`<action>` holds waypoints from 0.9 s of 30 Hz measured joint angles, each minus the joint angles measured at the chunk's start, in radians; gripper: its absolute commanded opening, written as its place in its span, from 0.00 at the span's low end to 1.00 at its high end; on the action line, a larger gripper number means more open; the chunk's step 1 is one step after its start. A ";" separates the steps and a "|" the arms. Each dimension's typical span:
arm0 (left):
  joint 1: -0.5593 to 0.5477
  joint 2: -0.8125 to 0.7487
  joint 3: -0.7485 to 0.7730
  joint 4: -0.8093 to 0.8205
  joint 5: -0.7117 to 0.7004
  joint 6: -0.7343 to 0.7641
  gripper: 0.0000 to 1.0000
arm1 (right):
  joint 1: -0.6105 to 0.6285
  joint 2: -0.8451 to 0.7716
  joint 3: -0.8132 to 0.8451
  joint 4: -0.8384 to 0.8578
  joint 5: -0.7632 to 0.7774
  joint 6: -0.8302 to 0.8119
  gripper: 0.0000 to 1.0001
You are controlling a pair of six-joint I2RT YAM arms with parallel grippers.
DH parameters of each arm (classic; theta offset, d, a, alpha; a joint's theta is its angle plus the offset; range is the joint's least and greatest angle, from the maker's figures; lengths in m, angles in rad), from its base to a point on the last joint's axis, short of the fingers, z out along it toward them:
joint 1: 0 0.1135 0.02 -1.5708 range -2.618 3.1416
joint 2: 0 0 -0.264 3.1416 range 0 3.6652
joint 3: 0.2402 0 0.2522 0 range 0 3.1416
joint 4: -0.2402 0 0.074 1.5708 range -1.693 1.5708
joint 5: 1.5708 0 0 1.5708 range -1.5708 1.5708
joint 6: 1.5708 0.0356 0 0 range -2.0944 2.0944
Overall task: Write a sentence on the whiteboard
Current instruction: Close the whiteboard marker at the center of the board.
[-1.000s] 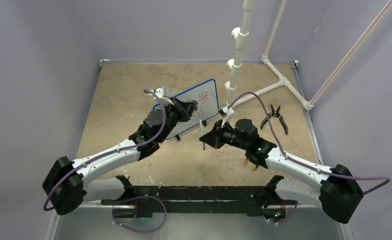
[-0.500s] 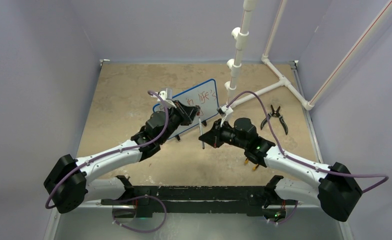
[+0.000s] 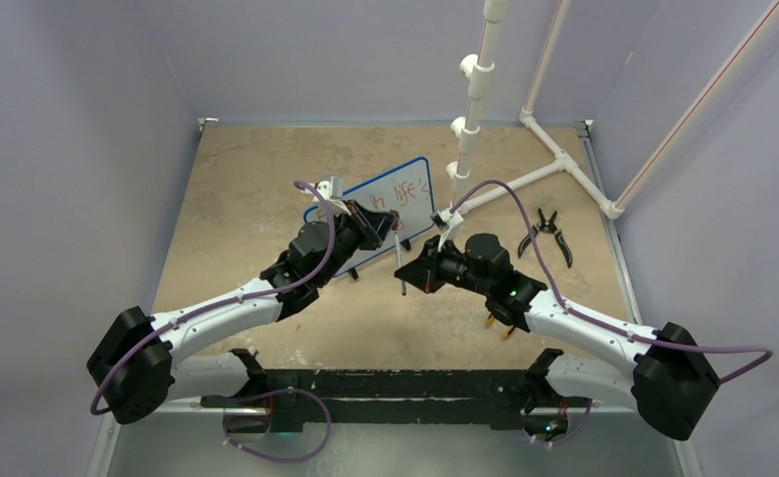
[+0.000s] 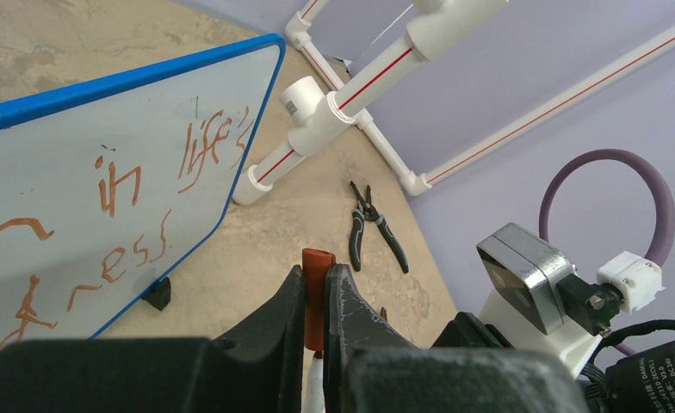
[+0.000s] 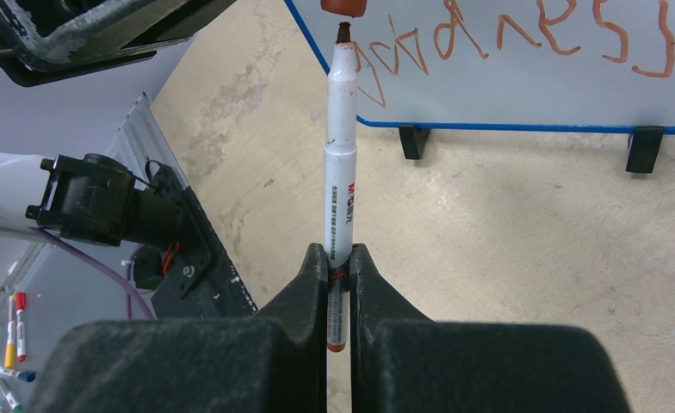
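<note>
In the last second the left pincer point(image 4: 317, 280) — clenched on a red cap point(image 4: 318, 261) — shifted slightly in front of the whiteboard point(image 3: 417, 211), which stands mid-surface, to just above the tip of the marker point(image 5: 341, 163) that the right pincer point(image 5: 339, 258) grips. The sentence point(image 4: 114, 185) looks finished — capping is next.

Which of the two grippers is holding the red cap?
The left gripper, shut on the small red cap; the right gripper instead clamps the white marker, its tip uncovered.

whiteboard point(image 4: 162, 103): white, blue rim | sentence point(image 4: 106, 188): red | marker point(image 5: 341, 172): white | cap point(image 4: 317, 292): red
</note>
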 measured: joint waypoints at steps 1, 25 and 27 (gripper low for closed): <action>0.000 0.000 0.000 0.002 0.001 0.000 0.00 | 0.000 0.000 0.000 0.000 0.000 0.000 0.00; 0.000 -0.001 -0.031 0.034 0.020 -0.018 0.00 | 0.000 0.001 0.004 -0.006 0.004 -0.001 0.00; 0.000 -0.004 -0.033 0.031 0.024 -0.023 0.00 | 0.000 0.006 0.004 -0.003 0.007 -0.001 0.00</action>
